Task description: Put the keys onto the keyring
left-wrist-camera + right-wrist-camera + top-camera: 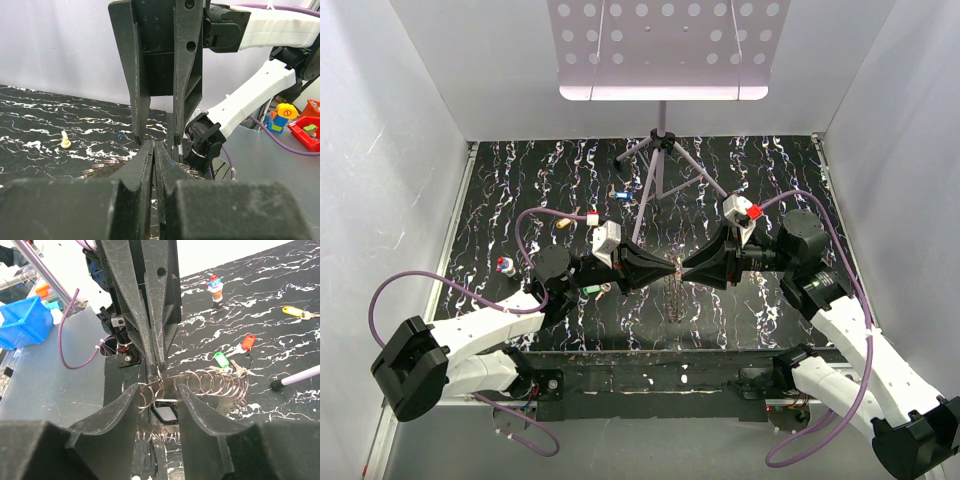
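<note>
Two claws meet over the keyring at the near middle of the counter (280, 270).
The left claw (158, 371) is pinched together on the keyring (220, 385). The right claw (157, 388) stands apart around the ring's wire and a black-headed key (165, 413). A green key (220, 360) and a red key (248, 342) lie to the left.

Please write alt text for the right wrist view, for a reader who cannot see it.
From the top, the left gripper is shut on the coiled silvery keyring, which passes between the open fingers of the right gripper. A black-headed key shows between those fingers; a green key and a red key lie beyond on the black marbled table.
</note>
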### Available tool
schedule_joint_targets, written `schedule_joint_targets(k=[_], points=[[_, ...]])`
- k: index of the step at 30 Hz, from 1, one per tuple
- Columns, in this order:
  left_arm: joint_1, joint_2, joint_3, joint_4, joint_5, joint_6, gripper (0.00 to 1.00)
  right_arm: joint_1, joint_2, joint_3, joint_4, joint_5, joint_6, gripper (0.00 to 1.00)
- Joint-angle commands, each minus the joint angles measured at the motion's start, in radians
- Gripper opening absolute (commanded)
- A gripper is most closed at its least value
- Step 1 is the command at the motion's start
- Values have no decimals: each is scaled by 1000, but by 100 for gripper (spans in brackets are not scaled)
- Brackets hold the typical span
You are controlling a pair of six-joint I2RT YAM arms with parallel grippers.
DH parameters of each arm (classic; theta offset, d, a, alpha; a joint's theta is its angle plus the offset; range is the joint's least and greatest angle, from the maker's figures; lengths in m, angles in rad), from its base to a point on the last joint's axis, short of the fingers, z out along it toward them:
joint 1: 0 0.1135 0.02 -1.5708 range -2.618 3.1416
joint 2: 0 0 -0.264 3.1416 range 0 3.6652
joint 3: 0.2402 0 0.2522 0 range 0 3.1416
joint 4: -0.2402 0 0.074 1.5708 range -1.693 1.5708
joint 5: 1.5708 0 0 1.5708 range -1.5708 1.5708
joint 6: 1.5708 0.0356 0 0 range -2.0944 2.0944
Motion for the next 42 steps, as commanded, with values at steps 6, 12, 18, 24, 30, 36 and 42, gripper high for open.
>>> schedule_joint_targets(k=[6,12,18,24,30,36,42], points=[[0,-39,-11,21,-31,11,0,-2,24,44,87,-11,67,38],[-1,-42,-16,22,-43,11,0,10,48,50,91,-19,80,34],[-1,-48,-20,22,-51,12,0,17,57,54,86,-23,76,27],[-1,-43,-22,29,-56,8,0,21,67,62,84,-48,55,15],[-4,-39,-26,38,-60,-2,0,30,77,74,75,-50,38,18],[-3,-40,-31,41,-66,-2,0,35,87,82,74,-51,32,25],[-4,-49,-40,42,-77,-2,0,43,88,90,40,-63,11,19]])
